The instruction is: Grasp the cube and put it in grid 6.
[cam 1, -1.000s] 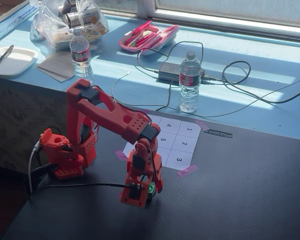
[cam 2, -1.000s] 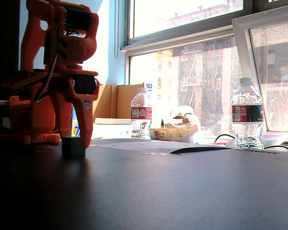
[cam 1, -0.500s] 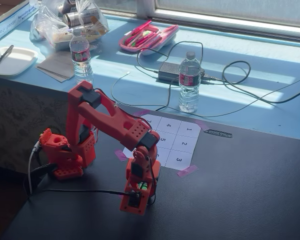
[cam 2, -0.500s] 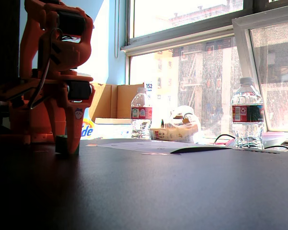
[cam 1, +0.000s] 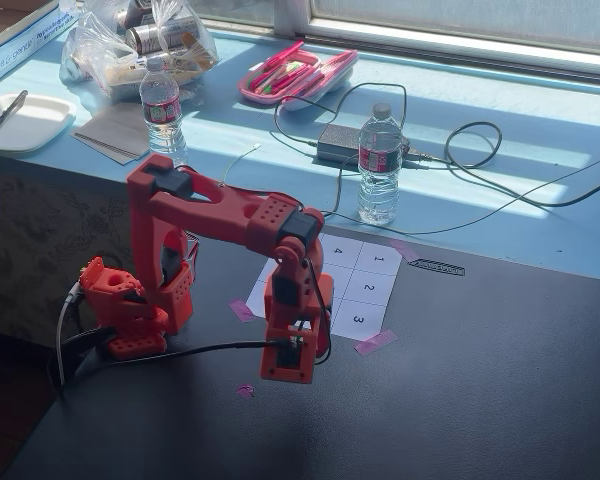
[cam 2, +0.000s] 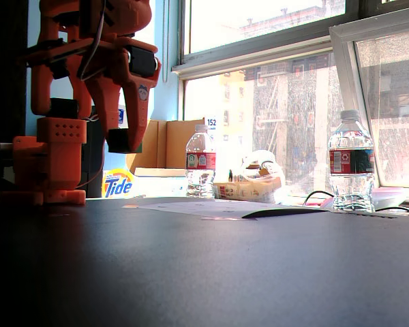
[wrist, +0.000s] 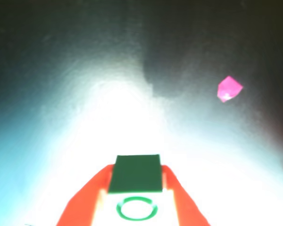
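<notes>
Two red fingers (wrist: 85, 197) of the gripper (wrist: 136, 207) clamp the cube (wrist: 135, 188) at the near edge of the wrist view. Its sides are equal, so no long axis shows. One face is dark green; the pale face nearest the camera bears a green ring. Farther off, right, a pink scrap (wrist: 229, 88) lies on the dark table (wrist: 61, 47).

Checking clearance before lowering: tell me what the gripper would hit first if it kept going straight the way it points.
The red two-finger gripper, jaws shut on the small green cube, points down at the dark tabletop. It would likely meet bare table first, beside the pink tape scrap; depth is unclear.
</notes>
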Tool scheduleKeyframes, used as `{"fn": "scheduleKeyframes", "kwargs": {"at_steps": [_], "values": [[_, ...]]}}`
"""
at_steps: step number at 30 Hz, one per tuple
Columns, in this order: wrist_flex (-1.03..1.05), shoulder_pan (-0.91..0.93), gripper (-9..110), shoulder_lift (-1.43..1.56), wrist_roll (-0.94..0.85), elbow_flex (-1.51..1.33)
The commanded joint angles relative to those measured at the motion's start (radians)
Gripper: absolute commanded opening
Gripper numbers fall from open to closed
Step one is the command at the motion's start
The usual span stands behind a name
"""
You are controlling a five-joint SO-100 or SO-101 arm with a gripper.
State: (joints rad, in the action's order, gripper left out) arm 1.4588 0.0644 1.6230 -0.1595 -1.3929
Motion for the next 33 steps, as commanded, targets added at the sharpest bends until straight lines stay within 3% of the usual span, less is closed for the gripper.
{"fn": "scheduleKeyframes", "kwargs": {"at_steps": [1, 16, 33], "values": [[0.069, -0.078, 0, 0.038, 0.021, 0.124], [0.02, -0.402, 0, -0.081, 0.11, 0.13], [-0.146, -0.522, 0, -0.198, 0.135, -0.032]]}}
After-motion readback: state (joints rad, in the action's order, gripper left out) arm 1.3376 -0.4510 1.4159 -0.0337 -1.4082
